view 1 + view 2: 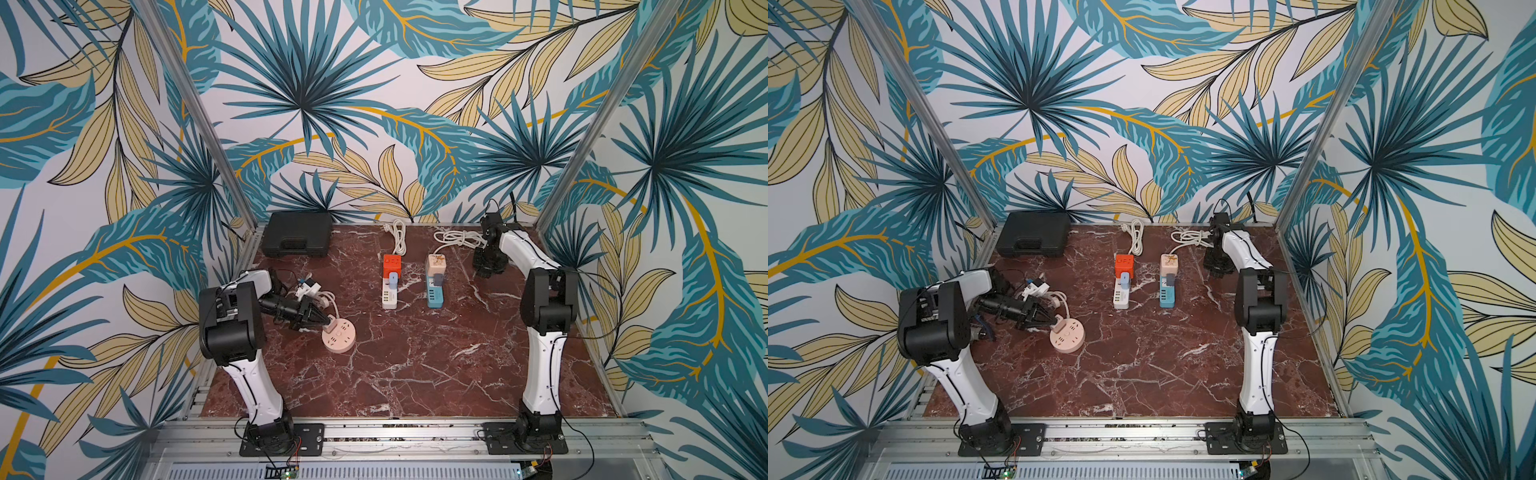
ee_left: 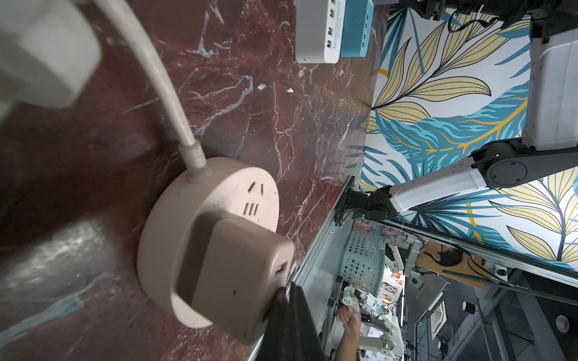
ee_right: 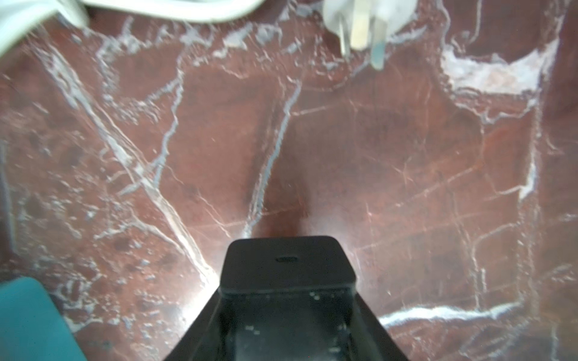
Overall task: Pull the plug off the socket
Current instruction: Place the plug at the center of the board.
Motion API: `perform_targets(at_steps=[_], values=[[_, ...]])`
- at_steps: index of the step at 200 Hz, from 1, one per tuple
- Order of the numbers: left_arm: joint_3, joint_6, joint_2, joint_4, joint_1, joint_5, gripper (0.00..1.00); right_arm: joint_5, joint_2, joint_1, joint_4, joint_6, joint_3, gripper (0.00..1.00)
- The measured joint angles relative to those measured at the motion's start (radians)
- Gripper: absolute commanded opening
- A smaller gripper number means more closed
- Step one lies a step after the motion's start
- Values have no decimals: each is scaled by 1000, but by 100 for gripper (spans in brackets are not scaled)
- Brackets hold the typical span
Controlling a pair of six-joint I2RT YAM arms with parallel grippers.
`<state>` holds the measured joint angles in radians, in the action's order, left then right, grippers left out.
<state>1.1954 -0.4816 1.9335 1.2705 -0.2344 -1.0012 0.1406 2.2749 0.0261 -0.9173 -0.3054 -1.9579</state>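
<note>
Sitting on the left part of the bench [image 1: 415, 365], the round pink socket [image 1: 343, 338] has the pink plug [image 1: 331, 324] seated in it, on the rim side nearest the left arm [image 1: 232, 324]; it is not pulled out. The left wrist view agrees: the plug [image 2: 240, 281] is flush in the socket [image 2: 219, 193], and the socket cord [image 2: 162, 78] leaves from the rim close beside the plug. The left jaws are fully closed, tips together as one black wedge, holding nothing. The wedge meets the plug's outer edge by its small port; it looks like touching, but the angle is poor. In both top views the left jaws slant down onto the plug.

The right arm [image 1: 544, 307] reaches to the back right of the bench, with the right jaws aimed down over bare marble, well apart from the socket. The right jaws stand about half open; the right wrist view shows only one black part of them and nothing visibly held. A loose white plug [image 3: 366, 22] with bare prongs lies near there.

Mid bench lies a white strip [image 1: 389, 297] carrying an orange cube [image 1: 392, 266] and a blue plug [image 1: 393, 279], with a blue strip [image 1: 435, 297] just beside it. A black case [image 1: 297, 235] is at the back left.
</note>
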Motion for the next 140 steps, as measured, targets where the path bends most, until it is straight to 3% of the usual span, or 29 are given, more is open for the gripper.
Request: perform_targets(at_steps=[50, 77, 140], values=[[0, 0, -4, -2, 2, 5, 0, -7, 52, 1, -8, 3, 2, 72], [0, -1, -5, -2, 3, 5, 0, -7, 30, 8, -7, 2, 27, 73], [8, -27, -32, -6, 17, 39, 0, -10, -275, 97, 16, -23, 196, 73]])
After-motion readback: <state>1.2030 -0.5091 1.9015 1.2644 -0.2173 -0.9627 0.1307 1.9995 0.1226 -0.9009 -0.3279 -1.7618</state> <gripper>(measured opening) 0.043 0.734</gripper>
